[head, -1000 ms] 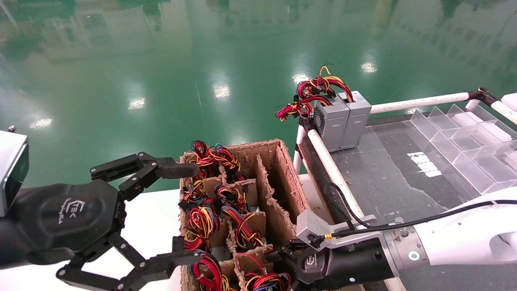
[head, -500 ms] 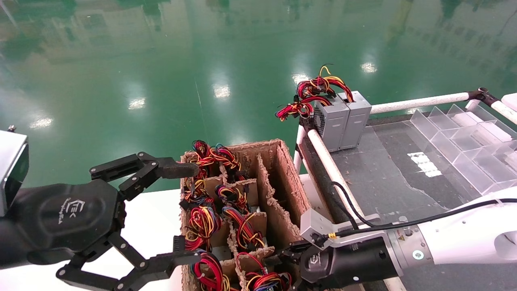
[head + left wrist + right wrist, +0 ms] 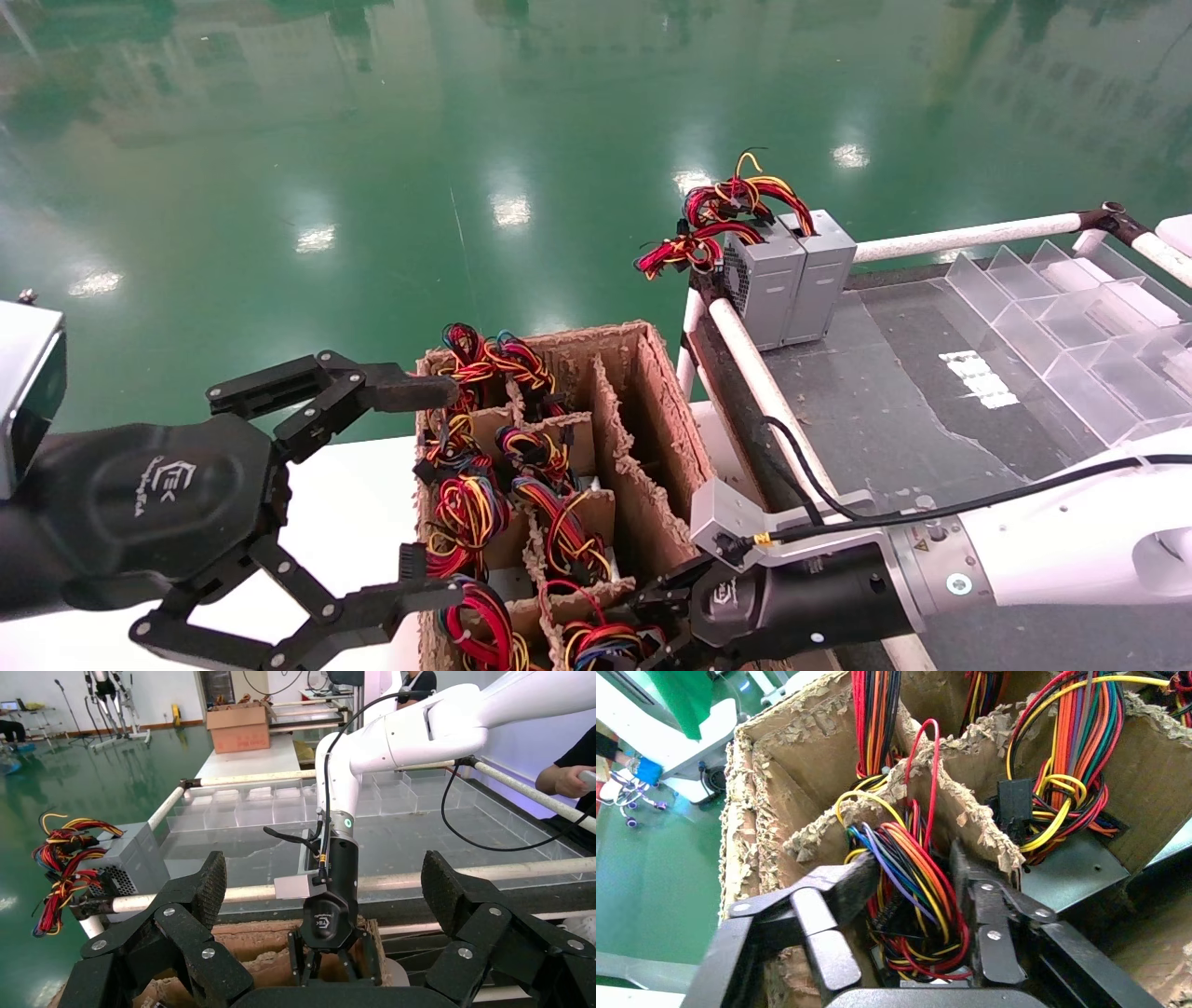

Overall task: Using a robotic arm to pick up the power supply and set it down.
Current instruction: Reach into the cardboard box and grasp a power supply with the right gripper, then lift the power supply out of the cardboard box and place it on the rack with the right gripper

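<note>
Your right tool (image 3: 652, 620) is down in the nearest cell of the ragged cardboard box (image 3: 643, 391), at the bottom edge of the head view. In the right wrist view its two fingers (image 3: 852, 881) stand apart on either side of the looped wire bundle (image 3: 912, 903) of red, yellow, orange and blue leads, close beside it. Whether they touch the wires you cannot tell, but they are not yet clamped. The power supply (image 3: 1081, 871) these wires seem to belong to sits low in that cell, with only a bit of grey metal showing beneath the wires.

So you are early in the job: the reach is made, but the grasp, the lift and the set-down are all left. Two grey boxes (image 3: 787, 275) already stand side by side at the far corner of the dark surface (image 3: 894, 391) on the right, next to the white rail, and that looks like the likely place to put this one, though that is a guess.

Your left tool (image 3: 372, 503) hangs wide open beside the box on its left side, over the white surface (image 3: 354, 494), holding nothing and apparently idle.
</note>
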`<state>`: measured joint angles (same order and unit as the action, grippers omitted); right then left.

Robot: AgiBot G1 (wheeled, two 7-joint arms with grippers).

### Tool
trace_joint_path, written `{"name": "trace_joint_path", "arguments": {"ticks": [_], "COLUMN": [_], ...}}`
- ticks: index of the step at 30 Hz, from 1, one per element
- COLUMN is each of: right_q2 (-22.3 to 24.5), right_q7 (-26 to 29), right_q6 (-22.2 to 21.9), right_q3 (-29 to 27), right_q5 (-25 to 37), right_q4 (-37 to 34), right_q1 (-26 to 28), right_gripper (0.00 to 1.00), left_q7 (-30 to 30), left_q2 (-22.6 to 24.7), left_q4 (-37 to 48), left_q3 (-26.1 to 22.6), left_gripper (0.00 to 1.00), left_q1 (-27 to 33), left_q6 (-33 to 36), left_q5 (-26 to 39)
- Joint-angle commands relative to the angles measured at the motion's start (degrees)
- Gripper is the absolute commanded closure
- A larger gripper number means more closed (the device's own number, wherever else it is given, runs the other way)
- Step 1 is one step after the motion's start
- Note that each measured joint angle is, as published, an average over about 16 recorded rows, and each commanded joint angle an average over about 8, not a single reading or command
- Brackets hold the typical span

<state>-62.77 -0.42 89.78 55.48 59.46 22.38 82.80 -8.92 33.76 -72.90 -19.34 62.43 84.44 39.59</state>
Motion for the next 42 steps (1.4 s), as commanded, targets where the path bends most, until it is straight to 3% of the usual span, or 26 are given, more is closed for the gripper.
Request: {"name": "trace_joint_path", "arguments": {"ticks": [1,24,42], "right_q2": [-0.06,1.19,10.54], "right_q7": [-0.10,-0.21,0.63], "right_q6": [0.09,0.76,0.47], "right_q3": [0.14,0.65,-2.64], "right_q5": [-0.17,-5.36,-18.95], "right_q4": [-0.23,0.03,11.69], "right_q1": [0.04,-0.54,-0.59], "right_gripper": [1.00,1.00,1.00], "left_q7": [0.00,0.01,0.02], "left_q2": [0.00,-0.01,-0.02], "left_q4": [0.00,0.00,0.00], "left_q3": [0.00,-0.03,-0.05], "left_gripper": [0.00,0.00,0.00], "left_q1": [0.00,0.01,0.01], "left_q6": [0.00,-0.01,-0.02], "left_q5": [0.00,-0.02,-0.03]}}
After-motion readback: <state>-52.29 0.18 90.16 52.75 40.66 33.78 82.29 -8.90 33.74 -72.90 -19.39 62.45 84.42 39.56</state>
